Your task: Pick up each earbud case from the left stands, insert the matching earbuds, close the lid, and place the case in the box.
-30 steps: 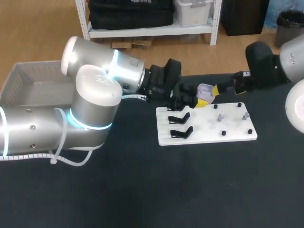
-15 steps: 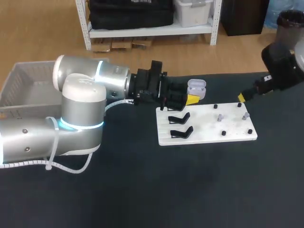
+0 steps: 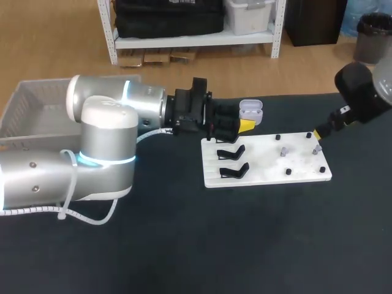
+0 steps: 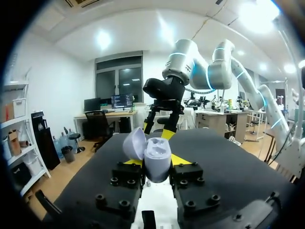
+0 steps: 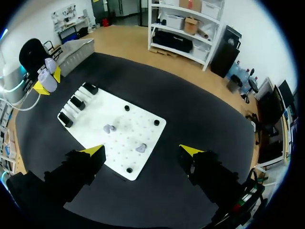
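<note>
My left gripper [image 4: 157, 168] pinches the open earbud case [image 4: 155, 151] by its body; I judge it light, slippery, hinge delicate. My right gripper [image 5: 143, 150] stands wide open, empty.

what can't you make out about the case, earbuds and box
- Earbud case, left wrist view: cavities too small to show whether earbuds sit inside.
- Box, head view: cut off by left arm and edge; contents unseen.
- Earbuds on board, right wrist view: too small to tell apart.
</note>
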You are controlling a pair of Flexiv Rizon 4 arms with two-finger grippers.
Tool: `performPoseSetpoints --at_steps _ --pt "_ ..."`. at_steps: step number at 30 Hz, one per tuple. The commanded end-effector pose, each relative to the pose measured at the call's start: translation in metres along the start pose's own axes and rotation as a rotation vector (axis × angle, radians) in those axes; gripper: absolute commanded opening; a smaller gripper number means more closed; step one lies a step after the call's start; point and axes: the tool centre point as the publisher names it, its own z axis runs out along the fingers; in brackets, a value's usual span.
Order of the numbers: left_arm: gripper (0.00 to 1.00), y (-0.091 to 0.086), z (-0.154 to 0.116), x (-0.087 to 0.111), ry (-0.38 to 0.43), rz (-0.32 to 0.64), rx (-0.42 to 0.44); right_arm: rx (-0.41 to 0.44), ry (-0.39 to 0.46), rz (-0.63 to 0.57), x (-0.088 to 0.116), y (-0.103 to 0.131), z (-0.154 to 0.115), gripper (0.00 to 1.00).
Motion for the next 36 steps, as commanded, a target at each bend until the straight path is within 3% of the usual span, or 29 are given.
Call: performPoseSetpoints --at_steps 1,4,6,9,26,31,33,36 --pt "0.00 -0.001 0.001 0.002 -0.004 0.001 -0.018 0.021 -0.004 0.001 0.002 0.002 -0.002 1.00" --pt "0.00 0.001 0.001 0.004 -0.017 -0.003 -0.017 0.021 -0.004 0.001 0.002 0.002 -0.002 1.00" --pt "0.00 0.001 -0.001 0.004 -0.031 -0.006 -0.016 -0.025 0.027 0.037 0.005 0.003 0.005 1.00" --pt "0.00 0.001 -0.005 0.001 -0.053 -0.011 -0.031 -0.018 0.070 0.059 0.008 -0.001 0.011 1.00" --pt "0.00 0.000 -0.012 -0.005 -0.037 -0.027 -0.062 -0.011 0.177 0.038 0.016 -0.006 0.041 1.00" --pt "0.00 0.000 -0.012 -0.005 -0.037 -0.027 -0.062 0.048 0.221 0.022 0.018 -0.001 0.046 0.87" --pt "0.00 0.000 -0.012 -0.005 -0.037 -0.027 -0.062 0.057 0.239 0.030 0.018 0.000 0.047 0.77" --pt "0.00 0.000 -0.012 -0.005 -0.037 -0.027 -0.062 0.075 0.254 0.033 0.018 0.000 0.047 0.82"
